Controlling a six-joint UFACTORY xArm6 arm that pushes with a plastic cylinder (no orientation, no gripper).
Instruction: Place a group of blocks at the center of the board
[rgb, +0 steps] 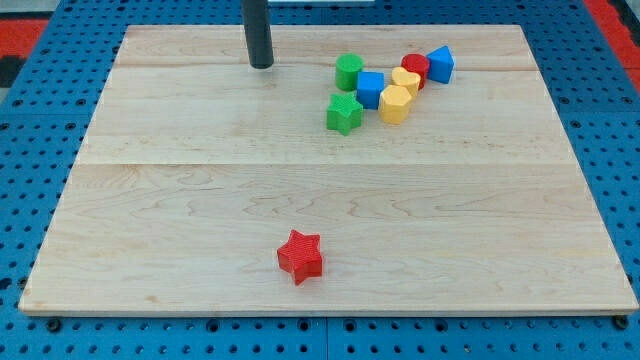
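Seven blocks sit close together near the view's top, right of the middle: a green cylinder (349, 71), a green star (344, 113), a blue cube (370, 90), two yellow blocks (406, 81) (395, 104), a red block (416, 68) and a blue block (440, 63). A red star (300, 256) lies alone, well apart, near the view's bottom. The rod's tip (261, 65) rests on the table (150, 200), left of the group and apart from the green cylinder. The arm carries no hand, only this rod.
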